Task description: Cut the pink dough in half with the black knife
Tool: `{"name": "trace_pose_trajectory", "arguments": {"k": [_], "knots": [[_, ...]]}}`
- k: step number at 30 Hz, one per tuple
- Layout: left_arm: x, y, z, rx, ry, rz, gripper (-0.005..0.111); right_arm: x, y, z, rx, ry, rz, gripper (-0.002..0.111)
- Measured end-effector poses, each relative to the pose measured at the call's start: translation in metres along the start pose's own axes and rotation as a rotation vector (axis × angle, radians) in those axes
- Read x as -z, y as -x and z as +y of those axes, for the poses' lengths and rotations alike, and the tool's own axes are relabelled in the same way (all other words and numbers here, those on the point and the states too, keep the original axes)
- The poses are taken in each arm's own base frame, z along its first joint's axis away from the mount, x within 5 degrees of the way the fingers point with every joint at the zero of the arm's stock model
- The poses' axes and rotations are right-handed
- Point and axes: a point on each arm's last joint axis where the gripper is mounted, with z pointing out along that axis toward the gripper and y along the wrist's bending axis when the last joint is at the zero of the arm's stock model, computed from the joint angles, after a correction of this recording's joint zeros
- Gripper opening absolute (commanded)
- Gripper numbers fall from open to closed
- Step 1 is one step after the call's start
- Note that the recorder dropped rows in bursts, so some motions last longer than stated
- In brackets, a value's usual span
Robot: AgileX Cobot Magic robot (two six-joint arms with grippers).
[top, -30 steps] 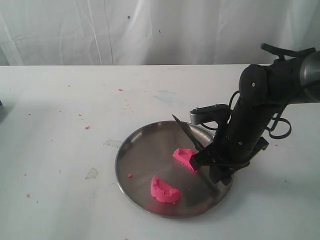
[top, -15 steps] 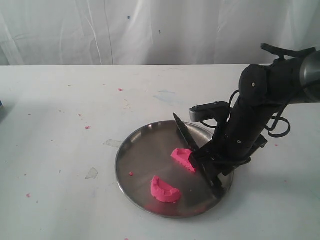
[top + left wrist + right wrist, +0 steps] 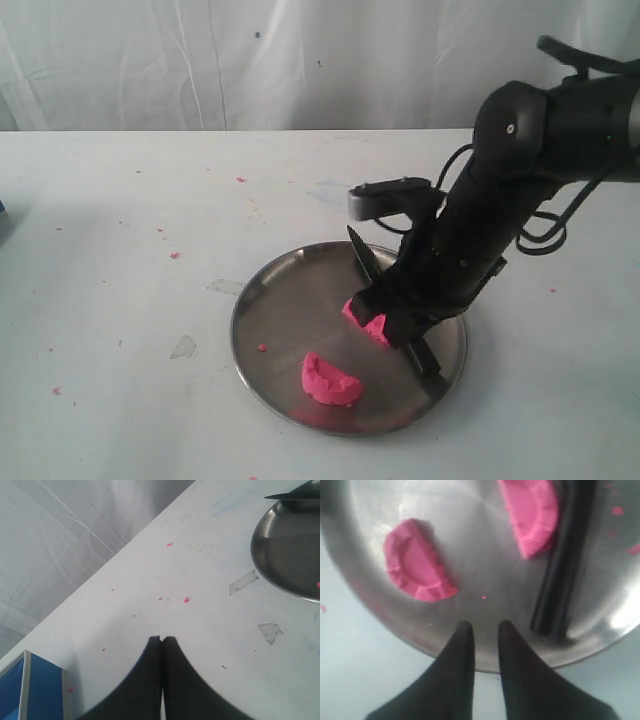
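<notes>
The pink dough lies as two half-round pieces on the steel plate [image 3: 280, 310]: one near the front rim [image 3: 330, 381] [image 3: 417, 562], one near the middle [image 3: 362, 315] [image 3: 532, 512]. The black knife [image 3: 362, 258] [image 3: 565, 570] rests on the plate beside the middle piece, with its tip showing in the left wrist view [image 3: 292, 495]. My right gripper [image 3: 482, 626] [image 3: 398, 325] hovers over the plate's edge, nearly shut, with nothing between its fingers. My left gripper [image 3: 162, 639] is shut and empty over bare table, away from the plate [image 3: 285, 550].
Tiny pink crumbs [image 3: 174, 255] dot the white table, and one lies on the plate [image 3: 260, 350]. Clear tape scraps [image 3: 184, 347] stick to the table left of the plate. A blue box [image 3: 35, 690] stands near the left gripper. A white curtain hangs behind.
My right arm has swung left over the plate, and its wrist now covers more of the knife. The dough halves have stayed where they were.
</notes>
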Motion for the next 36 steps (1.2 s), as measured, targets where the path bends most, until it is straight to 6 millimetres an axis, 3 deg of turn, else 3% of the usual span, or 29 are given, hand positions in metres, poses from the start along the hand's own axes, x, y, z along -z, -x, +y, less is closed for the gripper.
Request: {"name": "trace_pose_trajectory", "arguments": {"k": [9, 16, 20, 24, 29, 32, 36], "knots": [[0.0, 0.0, 0.0, 0.0, 0.0, 0.0, 0.0, -0.021, -0.015, 0.068, 0.319, 0.063, 0.1, 0.0], [0.0, -0.001, 0.001, -0.007, 0.009, 0.01, 0.0, -0.024, -0.018, 0.072, 0.382, 0.037, 0.121, 0.0], [0.0, -0.004, 0.003, -0.011, 0.03, 0.039, 0.0, -0.023, -0.018, 0.053, 0.389, -0.17, 0.149, 0.0], [0.0, -0.005, 0.004, -0.013, 0.041, 0.053, 0.0, -0.013, -0.012, 0.02, 0.255, -0.446, 0.108, 0.0], [0.0, -0.005, 0.004, -0.013, 0.046, 0.061, 0.0, -0.004, -0.024, -0.02, 0.076, -0.664, 0.063, 0.0], [0.001, -0.005, 0.005, -0.011, 0.05, 0.057, 0.0, 0.005, -0.035, -0.051, -0.091, -0.729, -0.026, 0.0], [0.007, -0.004, 0.007, -0.003, 0.072, 0.031, 0.0, 0.019, -0.054, -0.08, -0.297, -0.679, -0.171, 0.0]]}}
